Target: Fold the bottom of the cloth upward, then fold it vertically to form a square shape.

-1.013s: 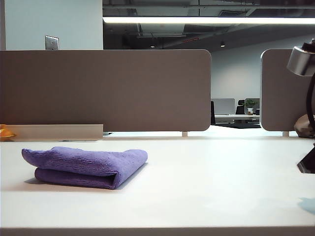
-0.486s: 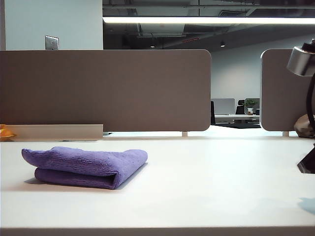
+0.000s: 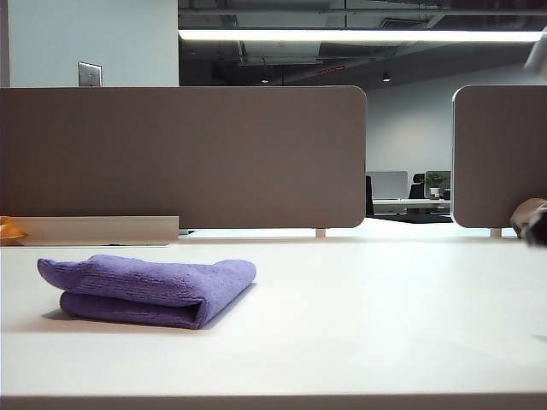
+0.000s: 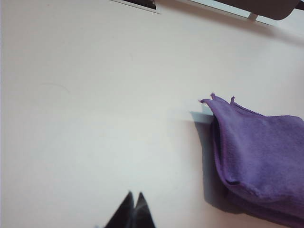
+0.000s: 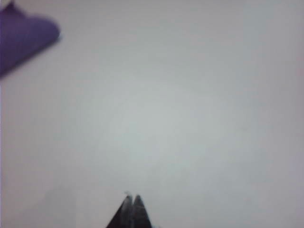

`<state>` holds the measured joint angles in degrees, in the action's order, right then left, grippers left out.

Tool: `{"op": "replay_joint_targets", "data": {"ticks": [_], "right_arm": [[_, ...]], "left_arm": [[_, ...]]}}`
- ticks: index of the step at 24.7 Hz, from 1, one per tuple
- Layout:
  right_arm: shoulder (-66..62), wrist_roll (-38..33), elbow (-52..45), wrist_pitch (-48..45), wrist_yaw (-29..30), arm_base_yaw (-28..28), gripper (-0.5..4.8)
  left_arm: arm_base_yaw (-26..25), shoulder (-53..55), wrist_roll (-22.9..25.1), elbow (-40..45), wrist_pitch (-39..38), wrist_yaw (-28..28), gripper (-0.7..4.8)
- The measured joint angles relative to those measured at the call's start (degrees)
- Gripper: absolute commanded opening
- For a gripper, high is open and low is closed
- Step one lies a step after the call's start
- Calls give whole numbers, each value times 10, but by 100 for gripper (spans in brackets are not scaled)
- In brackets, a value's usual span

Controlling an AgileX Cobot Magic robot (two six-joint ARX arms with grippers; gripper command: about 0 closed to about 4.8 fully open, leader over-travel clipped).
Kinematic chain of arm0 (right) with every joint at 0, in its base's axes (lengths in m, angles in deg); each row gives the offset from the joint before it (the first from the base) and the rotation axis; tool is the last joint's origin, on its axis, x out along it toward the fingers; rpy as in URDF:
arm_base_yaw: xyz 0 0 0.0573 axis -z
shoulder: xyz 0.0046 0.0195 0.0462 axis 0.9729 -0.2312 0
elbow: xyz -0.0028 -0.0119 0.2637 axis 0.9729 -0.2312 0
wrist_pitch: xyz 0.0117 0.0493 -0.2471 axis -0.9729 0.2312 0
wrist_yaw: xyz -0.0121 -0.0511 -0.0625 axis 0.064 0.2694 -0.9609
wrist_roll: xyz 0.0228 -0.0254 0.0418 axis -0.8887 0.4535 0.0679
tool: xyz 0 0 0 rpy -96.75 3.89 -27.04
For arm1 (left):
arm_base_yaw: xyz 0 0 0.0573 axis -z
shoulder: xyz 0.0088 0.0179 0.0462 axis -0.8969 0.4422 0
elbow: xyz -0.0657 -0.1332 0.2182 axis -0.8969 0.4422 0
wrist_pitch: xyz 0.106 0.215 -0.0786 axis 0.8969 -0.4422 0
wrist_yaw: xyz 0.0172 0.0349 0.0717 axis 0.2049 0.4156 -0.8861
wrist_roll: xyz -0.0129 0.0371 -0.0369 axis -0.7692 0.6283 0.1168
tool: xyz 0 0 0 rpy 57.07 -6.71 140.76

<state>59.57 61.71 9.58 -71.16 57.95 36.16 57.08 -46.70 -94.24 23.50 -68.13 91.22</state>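
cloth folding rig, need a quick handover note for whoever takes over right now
Left pincer: shut, holding nothing, over bare table beside the cloth, not touching it.
Right pincer: shut, empty, over bare table with only a corner of the cloth in its wrist view.
Cloth: lies folded in a compact layered stack on the left of the table in the exterior view, rounded fold edge toward the camera.
Done: both folds appear made.
Left: probably nothing beyond checking that the shape is square, which the low exterior angle does not settle. Neither arm shows clearly in the exterior view.
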Motion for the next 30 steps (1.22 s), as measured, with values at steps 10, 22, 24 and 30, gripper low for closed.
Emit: {"op": "replay_joint_targets", "data": {"ticks": [10,22,24,30], "right_arm": [[142,0,0,49,0,112,-6],[217,0,0,150,0,164,-6],[223,0,-6,152,0,168,-6],[249,0,-23,152,0,190,-6]], "left_arm": [[0,0,0,0,0,0,-4],[0,0,0,0,0,0,-4],[0,0,0,0,0,0,-4],[0,0,0,0,0,0,-4]]}}
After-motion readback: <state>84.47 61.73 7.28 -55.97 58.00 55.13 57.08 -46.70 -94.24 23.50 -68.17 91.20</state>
